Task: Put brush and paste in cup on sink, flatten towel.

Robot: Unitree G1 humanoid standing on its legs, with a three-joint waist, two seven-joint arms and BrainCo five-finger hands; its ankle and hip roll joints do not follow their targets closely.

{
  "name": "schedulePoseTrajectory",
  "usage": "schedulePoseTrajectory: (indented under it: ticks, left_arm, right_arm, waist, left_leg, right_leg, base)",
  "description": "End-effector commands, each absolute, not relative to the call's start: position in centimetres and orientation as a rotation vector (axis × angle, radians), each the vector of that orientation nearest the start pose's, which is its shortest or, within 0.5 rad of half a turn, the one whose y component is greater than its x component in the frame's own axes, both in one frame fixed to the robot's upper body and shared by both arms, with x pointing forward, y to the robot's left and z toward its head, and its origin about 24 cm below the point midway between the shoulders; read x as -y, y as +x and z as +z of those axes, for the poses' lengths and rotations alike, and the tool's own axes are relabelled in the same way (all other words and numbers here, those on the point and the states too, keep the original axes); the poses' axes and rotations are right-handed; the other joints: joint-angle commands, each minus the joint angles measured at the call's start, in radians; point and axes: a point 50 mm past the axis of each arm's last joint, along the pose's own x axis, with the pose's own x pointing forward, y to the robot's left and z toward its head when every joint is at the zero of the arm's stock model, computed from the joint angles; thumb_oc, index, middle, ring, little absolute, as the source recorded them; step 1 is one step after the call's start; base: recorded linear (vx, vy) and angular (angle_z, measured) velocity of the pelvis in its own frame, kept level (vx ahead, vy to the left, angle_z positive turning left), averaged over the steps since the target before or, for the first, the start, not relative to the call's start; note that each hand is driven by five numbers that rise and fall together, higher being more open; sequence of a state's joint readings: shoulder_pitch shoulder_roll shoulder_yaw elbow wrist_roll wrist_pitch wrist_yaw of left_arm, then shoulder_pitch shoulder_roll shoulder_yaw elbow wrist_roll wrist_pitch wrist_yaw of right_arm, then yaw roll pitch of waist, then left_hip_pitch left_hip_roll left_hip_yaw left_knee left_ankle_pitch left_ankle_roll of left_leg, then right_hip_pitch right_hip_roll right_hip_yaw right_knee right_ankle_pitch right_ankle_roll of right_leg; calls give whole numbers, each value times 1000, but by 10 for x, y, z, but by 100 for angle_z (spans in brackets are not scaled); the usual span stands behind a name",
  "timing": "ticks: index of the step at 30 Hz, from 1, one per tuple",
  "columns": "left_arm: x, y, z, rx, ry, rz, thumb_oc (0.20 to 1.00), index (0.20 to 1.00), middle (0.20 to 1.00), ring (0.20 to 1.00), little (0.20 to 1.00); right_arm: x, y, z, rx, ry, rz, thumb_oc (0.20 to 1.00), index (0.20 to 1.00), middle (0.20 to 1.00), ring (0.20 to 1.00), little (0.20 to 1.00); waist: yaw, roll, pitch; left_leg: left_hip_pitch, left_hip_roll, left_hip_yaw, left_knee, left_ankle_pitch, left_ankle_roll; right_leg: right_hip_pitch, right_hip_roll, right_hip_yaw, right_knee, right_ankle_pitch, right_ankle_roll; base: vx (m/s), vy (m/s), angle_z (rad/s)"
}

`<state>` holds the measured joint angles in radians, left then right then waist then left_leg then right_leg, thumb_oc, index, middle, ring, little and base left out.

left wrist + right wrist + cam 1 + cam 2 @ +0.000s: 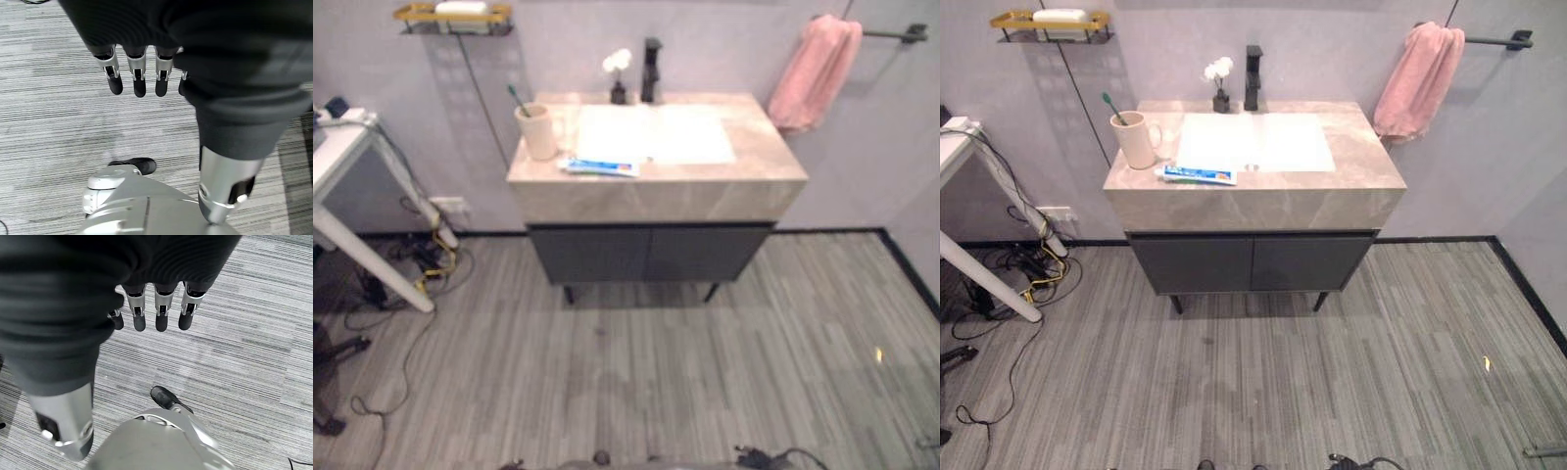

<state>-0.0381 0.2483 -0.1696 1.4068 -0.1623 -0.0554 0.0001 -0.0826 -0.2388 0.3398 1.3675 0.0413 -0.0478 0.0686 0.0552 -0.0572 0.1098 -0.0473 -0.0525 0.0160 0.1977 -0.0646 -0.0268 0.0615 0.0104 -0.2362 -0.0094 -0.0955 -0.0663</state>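
Toothpaste (pixel 1196 175), a flat white and blue tube, lies on its side along the front edge of the sink top (pixel 1361 181), just in front of the left part of the white rectangular basin (pixel 1253 142). Close behind it, toward the back left corner, stands the cup (pixel 1138 140), a smooth cream mug with a handle. A green-handled brush (pixel 1111 105) already leans upright inside it. The sink top is a polished beige stone slab on a dark two-door cabinet (pixel 1252 262). A black tap (pixel 1253 76) and a small vase of white flowers (pixel 1219 83) sit at the back edge.

A pink towel (pixel 1417 80), soft and thick, hangs bunched in heavy folds on a black wall bar (pixel 1494 41) beyond the right edge of the sink.

The left hand (pixel 139 81) and the right hand (pixel 156 313) both hang over grey striped plank floor (pixel 1332 382), well apart from the sink, fingers straight and relaxed, holding nothing.

Judging from this, the brush step looks done, while the paste and towel are untouched. The likely next move calls for approaching the sink, then pinching the thin, slippery tube off the stone and standing it in the cup beside the brush without tipping the cup.
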Motion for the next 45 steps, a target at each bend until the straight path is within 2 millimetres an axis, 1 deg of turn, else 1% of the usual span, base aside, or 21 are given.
schedulePoseTrajectory:
  ticks: [1,5,6,12,16,17,19,20,23,27,28,30,31,32,34,35,37,39,41,42,45]
  left_arm:
    - [-241,86,-163,-1252,91,270,1000,1000,1000,1000,1000]
    - [-243,85,-162,-1252,70,288,1000,1000,1000,1000,1000]
    - [-246,78,-163,-1273,75,296,1000,1000,1000,1000,1000]
    - [-256,53,-164,-1343,73,338,1000,1000,1000,1000,1000]
    - [-265,41,-163,-1359,71,384,1000,1000,1000,1000,1000]
    - [-270,40,-161,-1355,78,395,1000,1000,1000,1000,1000]
    - [-271,39,-161,-1348,77,399,1000,1000,1000,1000,1000]
    - [-272,30,-161,-1362,90,394,1000,1000,1000,1000,1000]
    - [-266,29,-163,-1356,137,324,1000,1000,1000,1000,1000]
    - [-264,33,-163,-1349,169,270,1000,1000,1000,1000,1000]
    - [-264,37,-163,-1338,173,264,1000,1000,1000,1000,1000]
    - [-265,41,-162,-1323,191,243,1000,1000,1000,1000,1000]
    - [-263,46,-162,-1307,210,211,1000,1000,1000,1000,1000]
    - [-263,46,-162,-1307,210,211,1000,1000,1000,1000,1000]
    - [-263,61,-160,-1262,237,184,1000,1000,1000,1000,1000]
    - [-263,61,-160,-1262,237,184,1000,1000,1000,1000,1000]
    - [-266,71,-157,-1230,252,188,1000,1000,1000,1000,1000]
    - [-269,78,-154,-1206,269,185,1000,1000,1000,1000,1000]
    - [-277,83,-151,-1195,295,197,1000,1000,1000,1000,1000]
    - [-283,81,-149,-1214,325,190,1000,1000,1000,1000,1000]
    - [-290,85,-146,-1189,336,207,1000,1000,1000,1000,1000]
  right_arm:
    - [230,100,-161,-1248,-435,179,1000,1000,1000,1000,1000]
    - [234,98,-161,-1263,-457,177,1000,1000,1000,1000,1000]
    - [236,95,-162,-1276,-469,174,1000,1000,1000,1000,1000]
    - [235,97,-161,-1265,-442,149,1000,1000,1000,1000,1000]
    - [228,100,-162,-1252,-422,161,1000,1000,1000,1000,1000]
    - [222,100,-163,-1251,-413,178,1000,1000,1000,1000,1000]
    - [222,102,-163,-1245,-408,177,1000,1000,1000,1000,1000]
    - [221,111,-161,-1214,-352,127,1000,1000,1000,1000,1000]
    - [217,138,-153,-1116,-323,119,1000,1000,1000,1000,1000]
    - [209,163,-143,-1016,-334,142,1000,1000,1000,1000,1000]
    - [208,168,-141,-998,-330,141,1000,1000,1000,1000,1000]
    - [208,174,-139,-979,-331,145,1000,1000,1000,1000,1000]
    - [208,178,-136,-962,-373,179,1000,1000,1000,1000,1000]
    - [208,178,-136,-961,-373,179,1000,1000,1000,1000,1000]
    - [214,182,-133,-951,-420,184,1000,1000,1000,1000,1000]
    - [214,182,-133,-951,-420,184,1000,1000,1000,1000,1000]
    - [218,183,-131,-943,-423,179,1000,1000,1000,1000,1000]
    - [222,183,-130,-938,-432,179,1000,1000,1000,1000,1000]
    - [222,184,-129,-928,-446,197,1000,1000,1000,1000,1000]
    - [222,186,-127,-918,-476,236,1000,1000,1000,1000,1000]
    - [227,188,-123,-887,-477,239,1000,1000,1000,1000,1000]
  waist:
    - [-14,-14,49]
    - [-15,-19,50]
    - [-7,-28,44]
    - [13,-31,9]
    - [30,-40,-30]
    - [37,-44,-45]
    - [38,-44,-54]
    - [43,-38,-68]
    - [43,-8,-49]
    - [31,18,-18]
    - [30,28,-10]
    - [49,62,7]
    - [55,73,11]
    - [54,74,11]
    - [58,75,11]
    - [58,75,10]
    - [45,66,11]
    - [39,53,14]
    - [30,26,4]
    - [13,16,-5]
    - [-4,11,-13]
  left_leg:
    - [-202,68,-3,310,57,-22]
    - [-228,55,31,210,45,-12]
    - [-231,36,61,77,40,-4]
    - [-221,35,84,-281,165,-10]
    - [-199,24,24,-277,193,13]
    - [-179,13,16,-265,194,27]
    - [-175,2,12,-247,182,38]
    - [-154,-29,21,-213,133,73]
    - [-108,-64,28,-190,86,117]
    - [-44,-71,41,-192,42,137]
    - [-24,-63,44,-200,42,135]
    - [27,-25,58,-185,11,113]
    - [35,-4,55,-168,-8,106]
    - [34,-3,55,-168,-7,106]
    - [20,14,38,-139,-28,99]
    - [18,14,38,-139,-27,99]
    - [17,23,2,-121,-41,88]
    - [13,43,-14,-104,-55,69]
    - [23,70,-26,-122,-52,41]
    - [41,109,-46,-155,-32,17]
    - [45,141,-62,-184,-9,-6]
  right_leg:
    - [15,1,-42,12,-23,46]
    - [14,-3,-71,16,-36,48]
    - [29,0,-70,4,-42,64]
    - [72,32,-54,15,-88,84]
    - [94,27,-24,56,-115,92]
    - [90,5,-12,111,-115,113]
    - [83,-11,-7,143,-92,128]
    - [49,-67,3,263,5,178]
    - [-55,-147,5,520,173,206]
    - [-129,-199,-55,675,171,203]
    - [-157,-192,-67,668,135,198]
    - [-138,-198,-169,435,45,186]
    - [-129,-211,-176,305,50,185]
    - [-128,-209,-177,301,52,183]
    - [-133,-251,-115,92,190,211]
    - [-134,-251,-116,90,191,211]
    - [-147,-268,-9,34,260,228]
    - [-142,-284,-14,18,289,250]
    - [-124,-254,-36,10,219,243]
    - [-114,-208,-32,7,172,224]
    - [-103,-172,-53,-6,140,206]
  base:
    - [40,-94,28]
    - [129,-10,32]
    - [245,49,49]
    - [315,109,-7]
    - [428,218,-68]
    - [417,291,-70]
    - [444,358,-51]
    - [398,405,-14]
    - [350,467,-11]
    - [196,252,5]
    - [179,132,9]
    - [305,114,-11]
    - [192,-3,-54]
    - [106,-38,-68]
    - [112,-99,0]
    - [149,-151,50]
    - [130,-200,39]
    - [173,-329,47]
    - [250,-500,54]
    - [209,-443,37]
    - [165,-380,37]
